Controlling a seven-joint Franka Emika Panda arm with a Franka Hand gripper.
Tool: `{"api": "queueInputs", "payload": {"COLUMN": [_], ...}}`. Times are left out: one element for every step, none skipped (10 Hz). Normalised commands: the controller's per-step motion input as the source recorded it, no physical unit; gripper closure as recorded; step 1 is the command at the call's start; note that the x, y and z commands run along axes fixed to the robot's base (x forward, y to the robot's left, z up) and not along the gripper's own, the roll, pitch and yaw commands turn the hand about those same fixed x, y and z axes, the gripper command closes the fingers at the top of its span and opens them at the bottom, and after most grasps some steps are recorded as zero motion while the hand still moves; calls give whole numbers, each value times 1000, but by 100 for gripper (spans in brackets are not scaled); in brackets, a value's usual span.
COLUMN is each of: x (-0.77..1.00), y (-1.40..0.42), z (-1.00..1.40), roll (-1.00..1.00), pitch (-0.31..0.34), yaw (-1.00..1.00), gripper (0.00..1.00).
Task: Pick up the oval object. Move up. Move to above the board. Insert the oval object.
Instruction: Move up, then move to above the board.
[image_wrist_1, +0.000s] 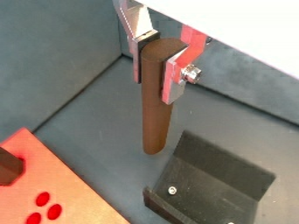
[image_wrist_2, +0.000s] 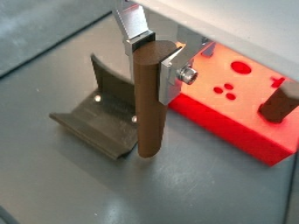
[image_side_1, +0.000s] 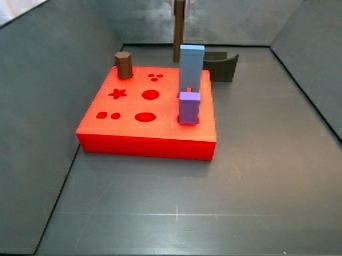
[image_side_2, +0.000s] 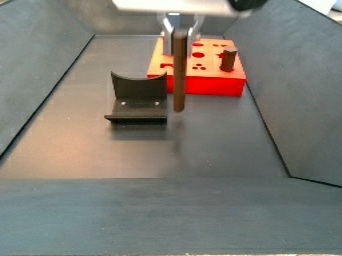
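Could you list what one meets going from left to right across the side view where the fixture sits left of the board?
Fixture → oval object, held upright in the gripper → board with a short brown cylinder standing on it.

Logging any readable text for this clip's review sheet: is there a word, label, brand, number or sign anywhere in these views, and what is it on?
None: no words, numbers or brand marks are readable in any view.
The board has only shaped holes, no lettering.
The oval object, held upright in the gripper beside the fixture, is plain dark brown.
The fingers are bare silver plates.
The light-blue block and purple block are unmarked.
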Motion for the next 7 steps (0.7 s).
{"api": "queueInputs", "payload": {"x": [-12, -363, -368, -352, -321, -304, -271], "y": [9, 566, 573, 524, 449, 426, 363], "z": [334, 1000, 1000, 1000, 1000, 1000, 1000], "roll": [43, 277, 262, 221, 175, 133, 84], "pitch": [66, 97, 88, 60, 24, 15, 10], "yaw": [-9, 348, 328, 270, 164, 109, 58], "gripper": [100, 100, 100, 100, 100, 100, 100]}}
